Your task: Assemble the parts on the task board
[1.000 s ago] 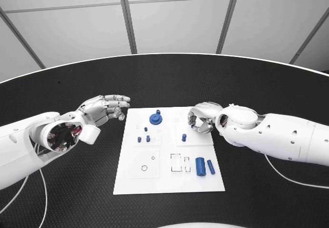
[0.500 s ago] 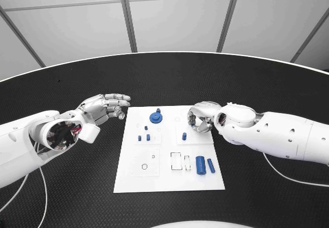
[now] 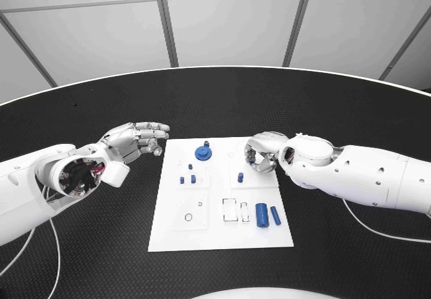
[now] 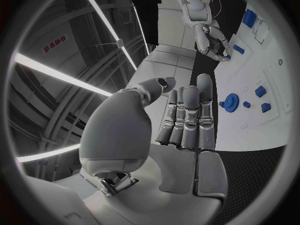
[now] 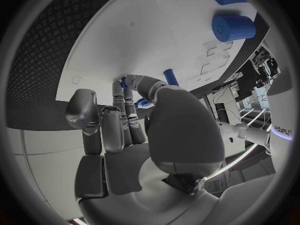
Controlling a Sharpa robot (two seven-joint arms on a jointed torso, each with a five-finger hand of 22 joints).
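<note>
White board (image 3: 175, 237) sits on a black table (image 3: 89, 261) stamped with a fine raised tread pattern. Blue gear (image 3: 205, 154), blue pegs (image 3: 187, 179), a fat blue cylinder (image 3: 262, 215) beside a slimmer blue rod (image 3: 276, 216). Both hands gleam silver: left hand (image 3: 136, 142), right hand (image 3: 262, 151), on glossy white arms (image 3: 377, 180).
</note>
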